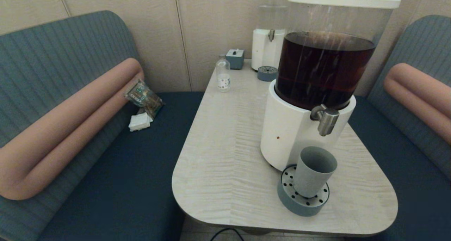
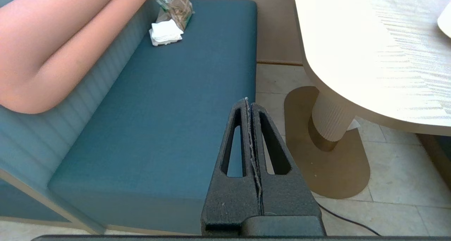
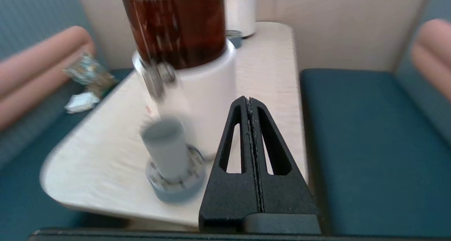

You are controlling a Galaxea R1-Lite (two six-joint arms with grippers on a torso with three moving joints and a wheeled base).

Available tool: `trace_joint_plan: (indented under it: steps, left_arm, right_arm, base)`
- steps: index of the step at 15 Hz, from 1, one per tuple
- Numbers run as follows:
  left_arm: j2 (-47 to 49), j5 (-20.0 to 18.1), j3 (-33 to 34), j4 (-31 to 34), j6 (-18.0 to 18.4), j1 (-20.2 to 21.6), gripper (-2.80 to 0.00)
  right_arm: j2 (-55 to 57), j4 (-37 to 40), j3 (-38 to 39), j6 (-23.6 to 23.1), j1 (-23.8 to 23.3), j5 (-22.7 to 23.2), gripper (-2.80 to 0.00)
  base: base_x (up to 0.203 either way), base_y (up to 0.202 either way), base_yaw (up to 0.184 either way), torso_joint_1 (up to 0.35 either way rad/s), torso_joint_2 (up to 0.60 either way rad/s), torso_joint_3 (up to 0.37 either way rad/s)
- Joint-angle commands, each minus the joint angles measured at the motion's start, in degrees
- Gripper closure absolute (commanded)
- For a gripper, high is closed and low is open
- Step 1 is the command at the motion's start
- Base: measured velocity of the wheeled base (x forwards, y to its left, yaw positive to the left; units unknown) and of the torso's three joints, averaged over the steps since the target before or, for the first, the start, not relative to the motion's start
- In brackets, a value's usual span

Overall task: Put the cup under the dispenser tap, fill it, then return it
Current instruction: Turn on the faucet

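The grey-blue cup (image 1: 313, 171) stands upright on the round perforated drip tray (image 1: 302, 198), just below the brushed-metal dispenser tap (image 1: 326, 119) on the white base of the big tank of dark brown liquid (image 1: 322, 70). In the right wrist view the cup (image 3: 165, 148) and the tap (image 3: 155, 78) lie ahead. My right gripper (image 3: 249, 99) is shut and empty, off the table's near right edge, apart from the cup. My left gripper (image 2: 247, 101) is shut and empty, low beside the left bench, away from the table. Neither arm shows in the head view.
A small clear bottle (image 1: 222, 75), a small grey-blue box (image 1: 235, 58), a second dispenser (image 1: 269, 36) and its drip tray (image 1: 266, 73) stand at the table's far end. A snack packet (image 1: 143, 97) and white napkins (image 1: 140, 122) lie on the left bench. The table pedestal (image 2: 329, 119) stands on tiled floor.
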Motion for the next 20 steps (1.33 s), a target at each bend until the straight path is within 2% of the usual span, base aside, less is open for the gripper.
trace_joint_plan:
  steps: [1, 3, 5, 7, 8, 10, 14, 16, 18, 19, 20]
  left_arm:
    - [0.11, 0.03, 0.09, -0.05, -0.05, 0.02, 0.0]
    - [0.11, 0.03, 0.09, -0.05, -0.05, 0.02, 0.0]
    - [0.11, 0.03, 0.09, -0.05, -0.05, 0.02, 0.0]
    - [0.11, 0.03, 0.09, -0.05, -0.05, 0.05, 0.0]
    - [0.11, 0.03, 0.09, -0.05, -0.05, 0.02, 0.0]
    - [0.11, 0.03, 0.09, -0.05, -0.05, 0.07, 0.0]
    - [0.11, 0.03, 0.09, -0.05, -0.05, 0.02, 0.0]
    - [0.11, 0.03, 0.09, -0.05, -0.05, 0.02, 0.0]
    - [0.11, 0.03, 0.09, -0.05, -0.05, 0.02, 0.0]
    - [0.11, 0.03, 0.09, -0.05, -0.05, 0.11, 0.0]
    - [0.11, 0.03, 0.09, -0.05, -0.05, 0.02, 0.0]
  right_arm:
    - [15.88, 0.75, -8.88, 0.66, 0.12, 1.16, 0.0]
    - [25.63, 6.59, -21.93, 1.41, 0.64, 3.31, 0.0]
    - [33.83, 19.0, -34.97, 2.18, 2.05, 5.62, 0.0]
    - [41.45, 29.8, -44.77, 4.37, 3.11, 8.71, 0.0]
    - [44.11, 33.83, -47.2, 5.34, 3.43, 10.84, 0.0]
    - [47.55, 37.87, -48.69, 6.35, 3.27, 18.01, 0.0]
    - [50.38, 37.72, -46.36, 6.42, -0.12, 31.19, 0.0]
    - [52.18, 35.24, -45.37, 5.09, -0.37, 31.65, 0.0]
    - [52.65, 28.61, -41.39, 0.12, -0.38, 31.18, 0.0]
    - [52.96, 24.98, -39.31, -2.28, -0.34, 29.53, 0.0]
    - [53.44, 21.5, -37.49, -4.02, 0.12, 25.36, 0.0]
  base:
    - [0.0, 0.0, 0.0, 0.0, 0.0, 0.0]
    - [0.0, 0.0, 0.0, 0.0, 0.0, 0.0]
    - [0.0, 0.0, 0.0, 0.0, 0.0, 0.0]
    - [0.0, 0.0, 0.0, 0.0, 0.0, 0.0]
    - [0.0, 0.0, 0.0, 0.0, 0.0, 0.0]
    - [0.0, 0.0, 0.0, 0.0, 0.0, 0.0]
    - [0.0, 0.0, 0.0, 0.0, 0.0, 0.0]
    - [0.0, 0.0, 0.0, 0.0, 0.0, 0.0]
    - [0.0, 0.0, 0.0, 0.0, 0.0, 0.0]
    - [0.0, 0.0, 0.0, 0.0, 0.0, 0.0]
    - [0.0, 0.0, 0.0, 0.0, 0.0, 0.0]
